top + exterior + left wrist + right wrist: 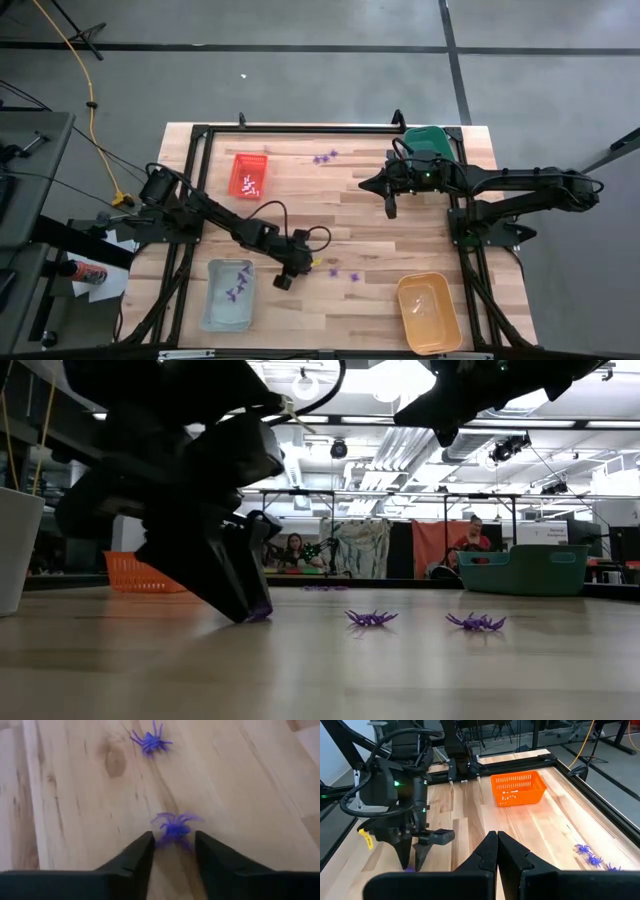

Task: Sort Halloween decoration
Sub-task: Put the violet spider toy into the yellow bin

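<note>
1. The left gripper (173,851) was down at the table (330,205), fingertips on the wood near the pale blue tray (226,296).
2. Its jaws stood apart, with a purple spider (174,827) lying at the mouth of the gap between the fingertips; it was not clamped.
3. A second purple spider (150,741) lay on the wood just beyond the first.
4. In the low view, two more purple spiders (371,618) rested on the boards beside that gripper.
5. The pale blue tray held several purple pieces (238,282).
6. The red tray (250,175) held a few whitish pieces (250,184).
7. Another cluster of spiders (325,157) lay near the far edge.
8. The right gripper (496,845) hung above the table near the green tray (428,139), fingers pressed together, holding nothing.
9. The orange tray (430,313) sat at the near right corner.
</note>
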You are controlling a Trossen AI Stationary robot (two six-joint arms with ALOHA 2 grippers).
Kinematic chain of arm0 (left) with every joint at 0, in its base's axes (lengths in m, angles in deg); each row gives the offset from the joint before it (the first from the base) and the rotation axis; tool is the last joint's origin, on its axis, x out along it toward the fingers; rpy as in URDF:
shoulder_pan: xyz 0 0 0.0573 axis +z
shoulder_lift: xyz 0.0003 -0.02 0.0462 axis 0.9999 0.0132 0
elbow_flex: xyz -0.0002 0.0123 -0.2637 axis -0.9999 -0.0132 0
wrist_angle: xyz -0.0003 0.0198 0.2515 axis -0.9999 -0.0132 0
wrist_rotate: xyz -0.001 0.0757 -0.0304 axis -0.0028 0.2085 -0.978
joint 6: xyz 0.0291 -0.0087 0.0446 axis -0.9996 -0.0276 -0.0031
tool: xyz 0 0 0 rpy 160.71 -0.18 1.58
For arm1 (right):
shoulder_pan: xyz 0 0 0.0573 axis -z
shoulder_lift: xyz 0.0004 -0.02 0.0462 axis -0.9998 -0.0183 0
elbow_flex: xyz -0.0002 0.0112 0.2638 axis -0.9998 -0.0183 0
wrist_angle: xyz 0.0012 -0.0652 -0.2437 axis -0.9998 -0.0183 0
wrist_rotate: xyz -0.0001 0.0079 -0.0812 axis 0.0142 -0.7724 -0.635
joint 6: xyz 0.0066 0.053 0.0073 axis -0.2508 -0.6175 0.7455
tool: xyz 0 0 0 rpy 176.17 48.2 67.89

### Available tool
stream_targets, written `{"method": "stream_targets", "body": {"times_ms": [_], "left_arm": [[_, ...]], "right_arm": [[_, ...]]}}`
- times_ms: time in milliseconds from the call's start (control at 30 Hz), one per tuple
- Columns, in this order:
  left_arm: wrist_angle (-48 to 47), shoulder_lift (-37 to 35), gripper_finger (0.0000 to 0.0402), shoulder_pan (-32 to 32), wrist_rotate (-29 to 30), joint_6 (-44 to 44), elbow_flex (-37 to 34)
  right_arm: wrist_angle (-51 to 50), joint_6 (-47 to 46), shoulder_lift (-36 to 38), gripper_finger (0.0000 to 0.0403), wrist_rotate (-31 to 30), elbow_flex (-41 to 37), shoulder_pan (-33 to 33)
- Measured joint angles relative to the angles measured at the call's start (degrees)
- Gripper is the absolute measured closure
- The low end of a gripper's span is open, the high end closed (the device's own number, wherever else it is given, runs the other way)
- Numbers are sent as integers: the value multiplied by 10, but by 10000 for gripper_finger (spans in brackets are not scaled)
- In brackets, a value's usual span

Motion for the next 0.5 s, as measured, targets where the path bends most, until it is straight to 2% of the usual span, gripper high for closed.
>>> {"method": "stream_targets", "body": {"times_ms": [133,200,500], "left_arm": [[-1,1,359,1,3,17,0],[-19,-6,390,1,5,32,1],[-149,-82,400,48,32,27,-5]], "right_arm": [[0,-3,0,398,0,0,0],[0,-3,0,398,0,0,0],[3,-48,0,399,0,0,0]]}}
